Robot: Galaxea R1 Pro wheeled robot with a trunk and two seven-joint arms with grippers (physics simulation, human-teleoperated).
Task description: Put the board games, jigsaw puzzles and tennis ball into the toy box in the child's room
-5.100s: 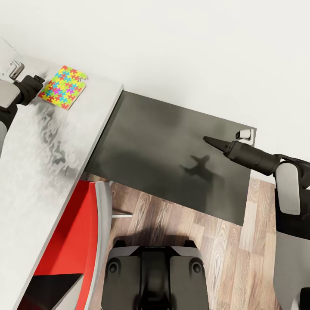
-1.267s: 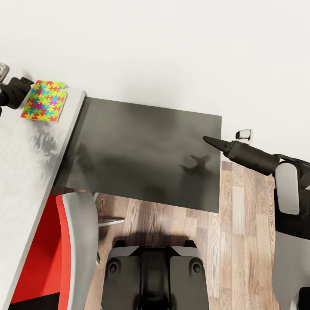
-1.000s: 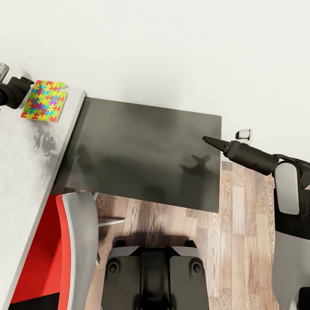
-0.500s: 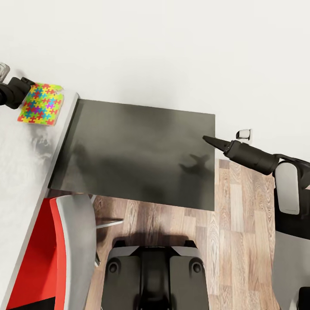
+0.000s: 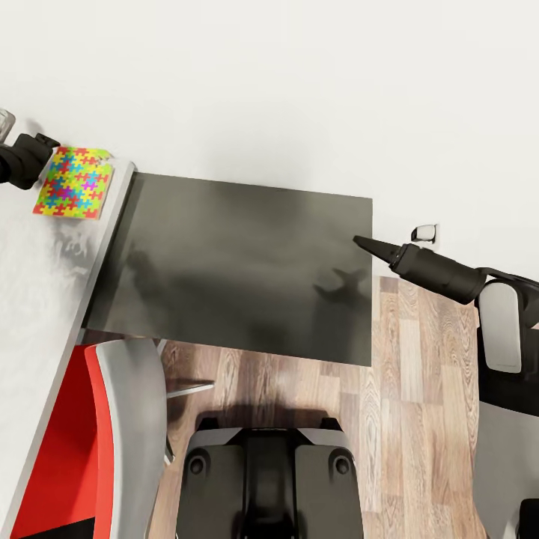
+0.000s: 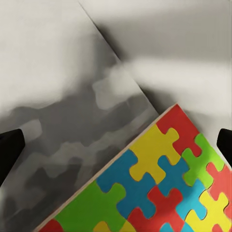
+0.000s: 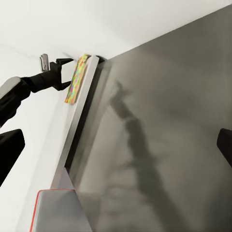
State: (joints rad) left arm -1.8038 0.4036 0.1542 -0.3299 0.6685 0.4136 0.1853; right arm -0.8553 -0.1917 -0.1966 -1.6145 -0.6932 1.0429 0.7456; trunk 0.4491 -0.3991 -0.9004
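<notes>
One jigsaw puzzle, a thin square of bright interlocking pieces, lies at the far end corner of the pale table. My left gripper is right beside it, open, with the puzzle's edge between and ahead of its wide-spread fingers. The right wrist view catches the same puzzle edge-on next to the left gripper. My right gripper hovers open and empty over the right edge of the dark cabinet top. The board games, tennis ball and toy box are out of view.
A low dark-topped cabinet stands against the white wall beside the table's end. A red and grey chair sits under the table's near side. A wall socket shows behind the right arm. Wooden floor lies around my base.
The whole picture has slid left as the camera moved. The puzzle lies a bit nearer the table's end edge and slightly turned. The right arm holds its pose.
</notes>
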